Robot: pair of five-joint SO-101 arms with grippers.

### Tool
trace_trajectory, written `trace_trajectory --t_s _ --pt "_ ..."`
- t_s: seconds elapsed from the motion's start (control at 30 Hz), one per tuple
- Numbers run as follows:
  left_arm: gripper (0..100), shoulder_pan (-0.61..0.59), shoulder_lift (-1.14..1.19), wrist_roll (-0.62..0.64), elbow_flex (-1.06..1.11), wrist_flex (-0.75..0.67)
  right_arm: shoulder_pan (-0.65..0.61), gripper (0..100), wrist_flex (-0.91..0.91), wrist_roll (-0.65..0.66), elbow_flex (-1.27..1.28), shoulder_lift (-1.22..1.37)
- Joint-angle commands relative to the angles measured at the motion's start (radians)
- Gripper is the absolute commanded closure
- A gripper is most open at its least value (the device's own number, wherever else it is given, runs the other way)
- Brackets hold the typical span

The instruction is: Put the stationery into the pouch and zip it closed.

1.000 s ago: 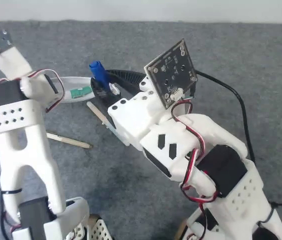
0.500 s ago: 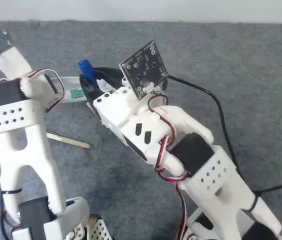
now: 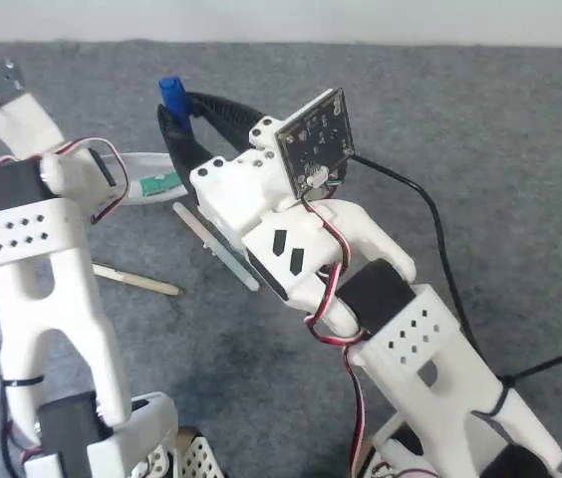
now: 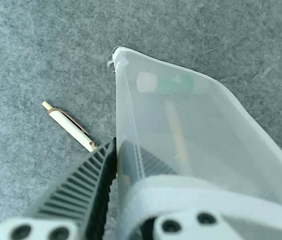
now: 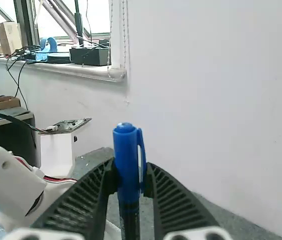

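the grey tabletop (image 3: 520,129) carries everything, and the pouch (image 4: 191,135) is the thing to place the rest by. it is a pale mesh bag with its mouth end held by the left gripper (image 4: 123,170), whose fingers are pinched on the pouch's edge. through the mesh a green-and-white item (image 4: 168,82) and a thin stick shape (image 4: 176,132) show, so some stationery looks to be inside already.

the right gripper (image 5: 128,172) is up above and just beyond the pouch. its fingers are pressed on a blue marker (image 5: 127,150), which stands upright with its cap on top. a cream pen (image 4: 68,125) lies on the tabletop beside the pouch, apart from it. a pale stick (image 3: 211,244) lies near the pouch, partly under the right arm.

the step in hand looks like loading: the marker is lifted and ready to go in. the next move calls for tipping it toward the pouch mouth and sliding it in while the left fingers hold the edge steady. whether the mouth gapes wide enough i cannot tell. the pen, the stick and the zip are not yet dealt with.
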Motion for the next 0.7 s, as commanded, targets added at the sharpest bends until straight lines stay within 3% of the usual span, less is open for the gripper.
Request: trace_trajectory --t_s 0.0,0.67 --pt "99 0.002 -0.057 0.0 -0.012 -0.026 0.012 99.1 -0.104 -0.006 0.008 -0.008" --pt "99 0.002 -0.057 0.0 -0.012 -0.026 0.012 99.1 -0.414 -0.003 0.175 0.004"
